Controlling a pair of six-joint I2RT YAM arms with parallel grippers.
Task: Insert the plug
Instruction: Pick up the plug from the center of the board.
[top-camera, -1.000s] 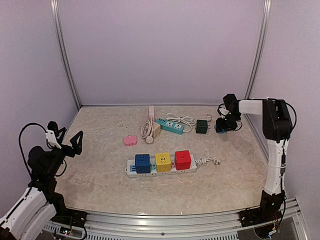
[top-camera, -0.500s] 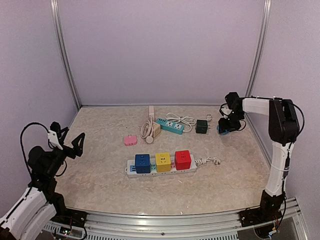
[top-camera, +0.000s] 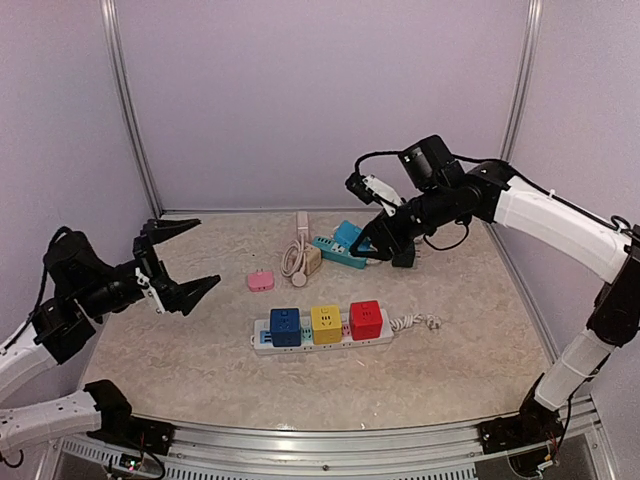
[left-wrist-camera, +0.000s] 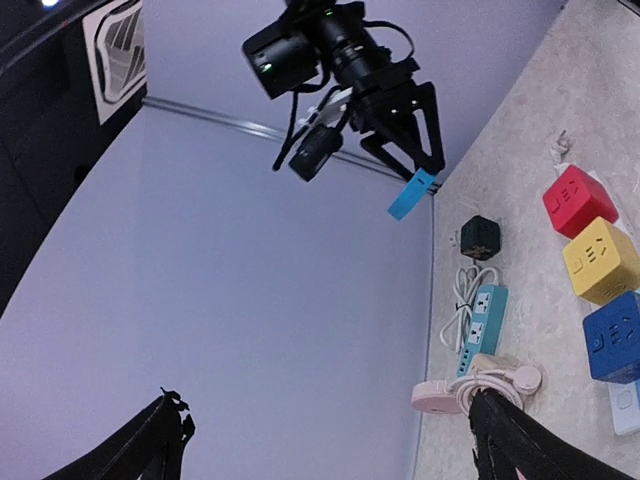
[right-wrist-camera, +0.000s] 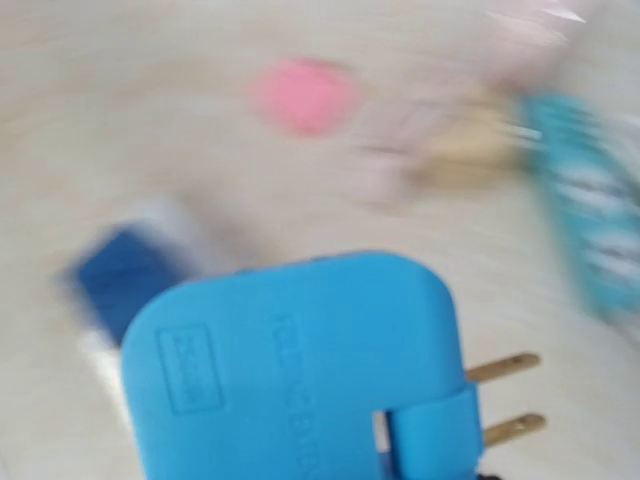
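Wide beige worktop (top-camera: 200, 370), and over its right edge the right arm reaches in, the right gripper (top-camera: 362, 238) clamped on the plug (top-camera: 347, 237), which hangs in the air above the far middle, clear of everything. At the left edge the left gripper (top-camera: 208, 251) hovers with its jaws spread wide, nothing in them. Down the middle lies the white strip (top-camera: 262, 339), and three cubes sit in it side by side: blue (top-camera: 285, 326), yellow (top-camera: 326, 323), red (top-camera: 365, 319). They crowd its top, so I judge little room is left there, and I cannot tell which socket is free. Behind it, near the far edge, the teal strip (top-camera: 328, 248) lies just under the plug, sockets up, with white cord looped beside it. That cord could snag on a low approach. A cream cord reel (top-camera: 300, 260) lies just left of it, a black cube (left-wrist-camera: 478, 237) to its right, and a pink block (top-camera: 261, 281) sits alone, left of centre. Now the plug itself: a flat, light blue plastic body, hard and smooth, probably light and a bit slippery. The flat faces look like the place to pinch it, well back from the two brass prongs (right-wrist-camera: 505, 398). These are thin and likely to bend if driven in crooked, so it wants to go in square. The wrist view is blurred.
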